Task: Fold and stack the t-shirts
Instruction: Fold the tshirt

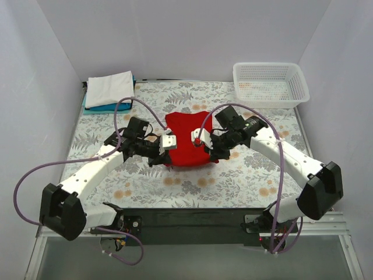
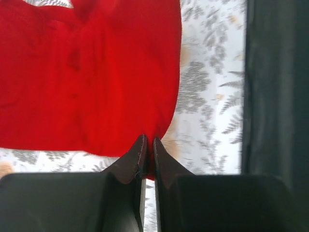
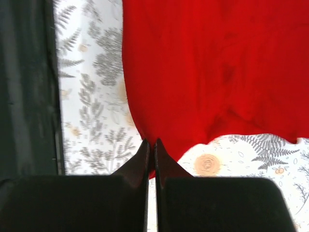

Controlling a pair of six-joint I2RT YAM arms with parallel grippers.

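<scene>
Teal t-shirt (image 1: 106, 107) mostly beneath white t-shirt (image 1: 111, 86)

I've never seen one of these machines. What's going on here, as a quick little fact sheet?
Middle of table: red t-shirt held up over the floral tablecloth
Left arm: left gripper shut, pinching a corner of the red t-shirt
Right arm: right gripper shut, pinching another corner
Far left corner: folded white t-shirt on top of the teal-blue t-shirt
Far right corner: white mesh basket
Stack so far: two shirts; the red one not yet added
</scene>
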